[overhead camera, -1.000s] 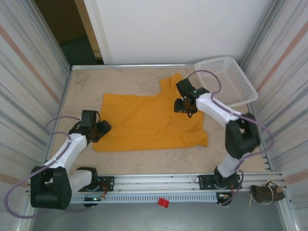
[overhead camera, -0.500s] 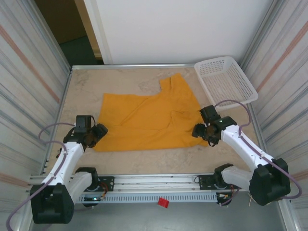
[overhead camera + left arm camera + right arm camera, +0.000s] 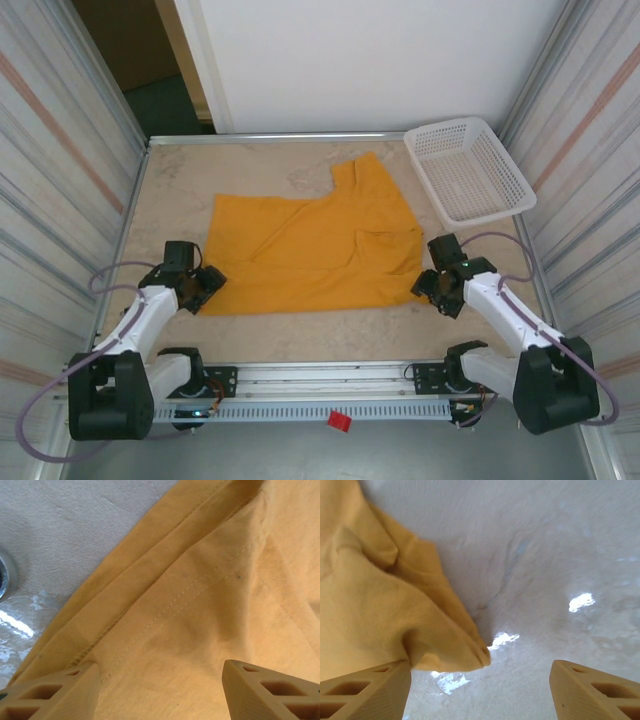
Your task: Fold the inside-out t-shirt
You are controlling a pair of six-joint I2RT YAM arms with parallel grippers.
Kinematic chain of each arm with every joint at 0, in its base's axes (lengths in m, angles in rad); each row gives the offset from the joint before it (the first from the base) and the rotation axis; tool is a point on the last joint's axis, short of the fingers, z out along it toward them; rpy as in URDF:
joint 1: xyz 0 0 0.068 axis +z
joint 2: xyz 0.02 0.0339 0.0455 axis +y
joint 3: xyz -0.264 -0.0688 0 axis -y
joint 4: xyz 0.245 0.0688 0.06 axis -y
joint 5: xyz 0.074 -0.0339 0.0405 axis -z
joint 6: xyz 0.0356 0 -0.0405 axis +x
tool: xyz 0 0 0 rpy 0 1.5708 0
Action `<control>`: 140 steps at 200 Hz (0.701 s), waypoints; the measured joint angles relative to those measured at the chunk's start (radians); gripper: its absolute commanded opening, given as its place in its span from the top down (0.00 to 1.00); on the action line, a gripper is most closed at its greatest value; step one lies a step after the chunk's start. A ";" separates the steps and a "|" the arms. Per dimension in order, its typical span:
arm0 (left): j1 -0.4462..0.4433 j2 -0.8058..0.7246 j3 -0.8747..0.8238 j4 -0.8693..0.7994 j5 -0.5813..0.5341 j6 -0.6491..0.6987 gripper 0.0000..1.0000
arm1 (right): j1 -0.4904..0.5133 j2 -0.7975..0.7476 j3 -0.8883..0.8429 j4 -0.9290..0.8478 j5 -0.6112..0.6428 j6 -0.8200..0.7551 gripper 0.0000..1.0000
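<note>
Hanging spread over the stitched hem of the t-shirt (image 3: 210,595), the left fingers (image 3: 50,695) mirror the right fingers (image 3: 365,692), spread about its corner.

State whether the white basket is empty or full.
Empty: the basket has a bare mesh floor; the t-shirt lies on the table, apart from it.

Mustard t-shirt (image 3: 315,250) spread flat, mid-table
</note>
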 measured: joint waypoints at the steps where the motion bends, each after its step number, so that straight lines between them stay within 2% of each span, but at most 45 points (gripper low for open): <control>1: 0.000 -0.002 0.002 -0.001 -0.001 0.000 0.34 | 0.000 -0.003 0.002 -0.003 0.000 0.001 0.27; 22: -0.006 -0.039 0.079 -0.019 -0.016 0.019 0.30 | -0.003 -0.084 0.120 -0.039 0.016 -0.018 0.26; 42: 0.003 0.016 0.217 -0.005 -0.016 0.063 0.29 | -0.015 0.005 0.345 -0.033 0.010 -0.083 0.25; 90: 0.026 0.457 0.584 0.064 0.007 0.207 0.28 | -0.019 0.541 0.892 0.017 -0.089 -0.262 0.27; 140: 0.026 0.836 0.967 0.019 0.005 0.345 0.28 | -0.023 1.094 1.493 -0.069 -0.133 -0.363 0.26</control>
